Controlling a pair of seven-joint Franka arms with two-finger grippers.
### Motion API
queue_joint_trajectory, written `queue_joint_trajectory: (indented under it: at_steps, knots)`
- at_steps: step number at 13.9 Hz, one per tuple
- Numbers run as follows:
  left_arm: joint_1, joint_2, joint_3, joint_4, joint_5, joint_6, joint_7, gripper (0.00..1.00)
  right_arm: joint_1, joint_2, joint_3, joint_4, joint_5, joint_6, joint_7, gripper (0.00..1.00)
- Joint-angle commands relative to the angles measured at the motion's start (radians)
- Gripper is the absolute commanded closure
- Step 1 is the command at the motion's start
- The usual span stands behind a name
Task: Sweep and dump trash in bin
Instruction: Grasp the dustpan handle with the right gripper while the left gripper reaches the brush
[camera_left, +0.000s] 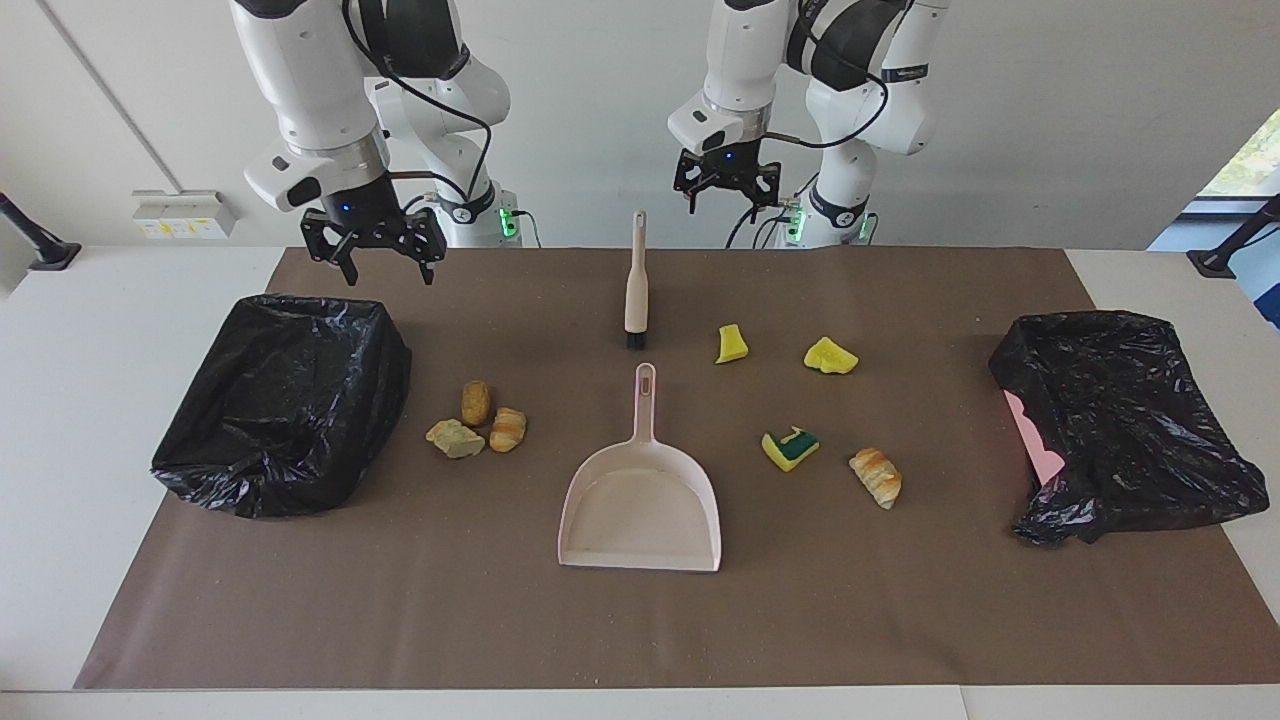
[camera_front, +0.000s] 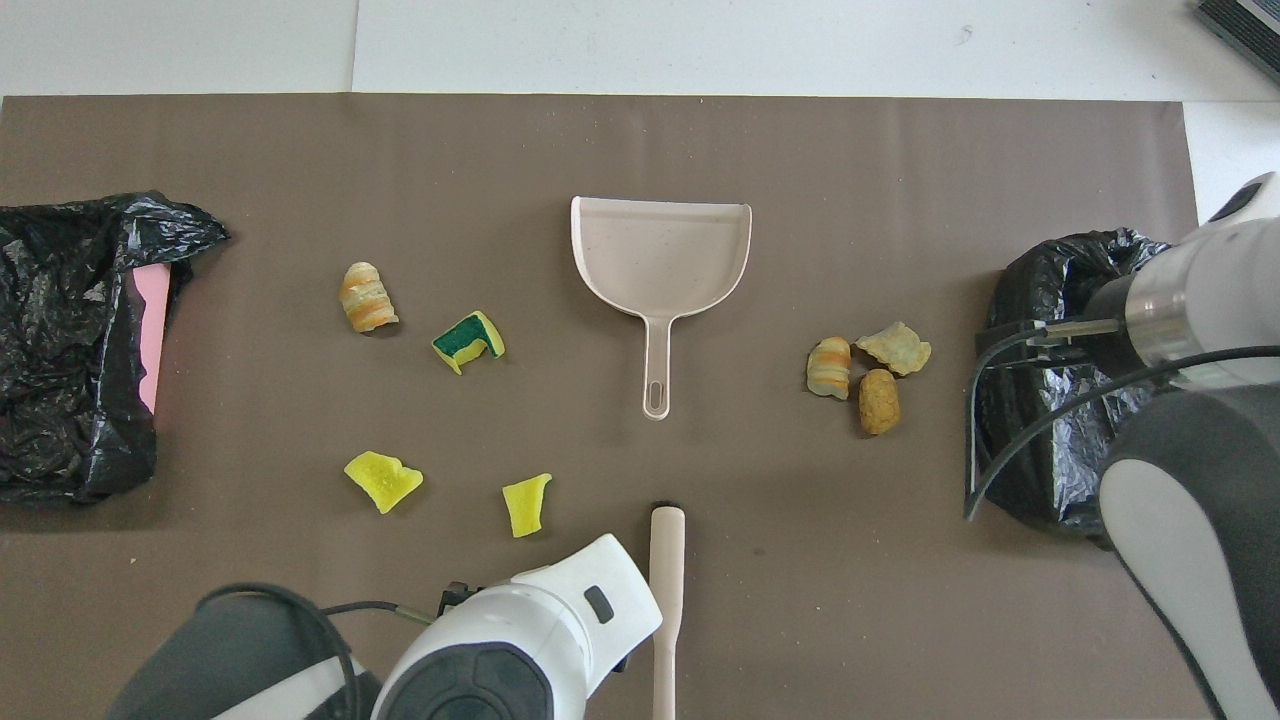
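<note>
Seven scraps of trash lie loose on the brown mat (camera_left: 900, 620). Three tan bread pieces (camera_left: 478, 420) cluster beside the black-lined bin (camera_left: 285, 400) at the right arm's end. Two yellow sponge chunks (camera_left: 780, 350), a green-faced sponge (camera_left: 790, 449) and a croissant piece (camera_left: 876, 476) sit toward the left arm's end, near the other bagged bin (camera_left: 1120, 420). Between the groups rest the pink dustpan (camera_left: 641, 500) and, nearer the robots, the brush (camera_left: 635, 285). The left gripper (camera_left: 728, 190) hangs beside the brush handle, fingers spread, holding nothing. The right gripper (camera_left: 375, 250) hovers above its bin's inner edge, also spread and empty.
</note>
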Motion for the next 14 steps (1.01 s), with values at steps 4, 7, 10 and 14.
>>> queue_joint_trajectory:
  at_steps: [4, 7, 10, 14]
  knots:
    - [-0.131, 0.132, 0.021, -0.089, -0.009, 0.229, -0.154, 0.00, 0.049, 0.095, 0.004, 0.024, 0.016, 0.096, 0.106, 0.00]
    - [-0.160, 0.155, 0.021, -0.098, -0.012, 0.267, -0.180, 0.00, 0.049, 0.116, 0.002, 0.024, 0.057, 0.100, 0.109, 0.00]
    - [-0.168, 0.152, 0.019, -0.126, -0.069, 0.269, -0.160, 0.00, 0.053, 0.144, 0.004, 0.024, 0.097, 0.119, 0.141, 0.00]
    - [-0.190, 0.175, 0.019, -0.130, -0.070, 0.284, -0.152, 0.01, 0.125, 0.219, 0.004, 0.073, 0.104, 0.120, 0.230, 0.00]
